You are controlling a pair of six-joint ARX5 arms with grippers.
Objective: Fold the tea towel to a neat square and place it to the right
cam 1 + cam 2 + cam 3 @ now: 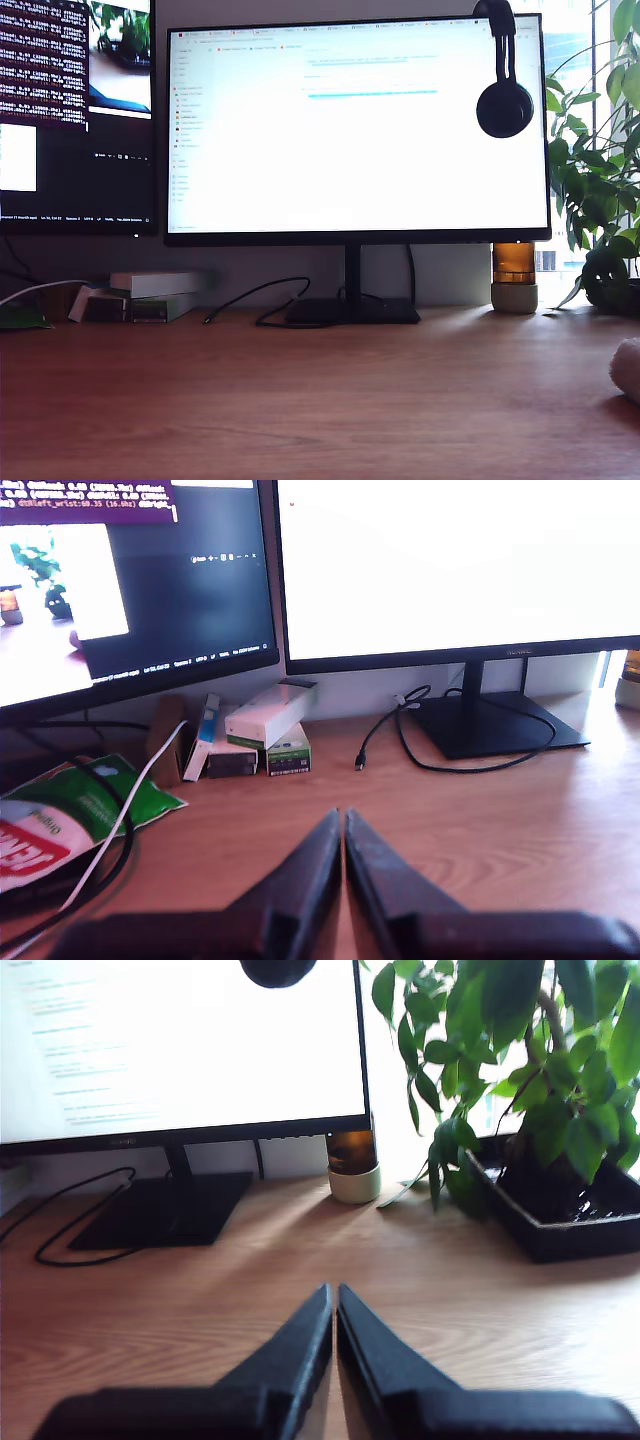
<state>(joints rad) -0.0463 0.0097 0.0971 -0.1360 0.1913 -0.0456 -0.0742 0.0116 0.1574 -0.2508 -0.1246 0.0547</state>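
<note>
Exterior view shows the tea towel (629, 368) only as a pale fluffy edge at that view's right border, resting on the wooden desk (300, 400); neither arm appears there. Seen from its wrist camera, the first gripper (343, 815) hangs over bare desk with its jaws pressed together, holding nothing, the stacked boxes (265, 735) and a green packet (90, 810) beyond it. The second gripper (334, 1288) is likewise closed and empty, facing the monitor stand (165, 1210) and potted plant (520, 1080).
</note>
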